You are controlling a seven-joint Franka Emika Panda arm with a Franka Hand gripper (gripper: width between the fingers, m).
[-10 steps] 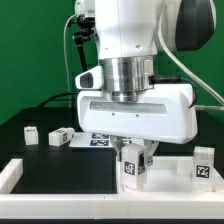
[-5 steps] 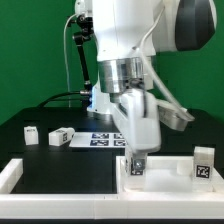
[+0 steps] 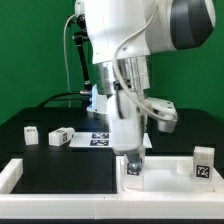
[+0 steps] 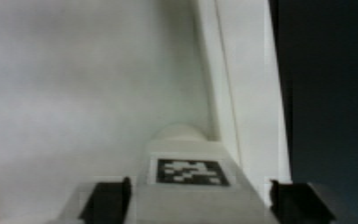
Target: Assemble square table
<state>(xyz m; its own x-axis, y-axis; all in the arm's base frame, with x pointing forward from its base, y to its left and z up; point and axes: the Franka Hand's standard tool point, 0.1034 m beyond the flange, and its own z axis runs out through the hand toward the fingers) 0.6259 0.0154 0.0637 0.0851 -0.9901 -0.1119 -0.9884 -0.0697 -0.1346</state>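
White plastic slab (image 3: 168, 172) of the square table lies at the exterior view's four o'clock. My gripper (image 3: 133, 160) is down over its nine o'clock end, astride a short white leg (image 3: 134, 178). A second leg (image 3: 203, 162) stands on the slab at three o'clock from it. A third leg (image 3: 32, 133) and a fourth leg (image 3: 60, 136) rest on the black table (image 3: 60, 162) at nine o'clock, beside the marker board (image 3: 100, 140).

Wrist view now: the leg's black-and-white tag (image 4: 190, 170) shows fairly clearly. My fingers (image 4: 108, 200) flank the leg, but clamped or loose, I cannot tell.

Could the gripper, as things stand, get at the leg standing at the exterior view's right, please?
Probably not yet: the gripper straddles another leg, though the way across to the right leg looks free.
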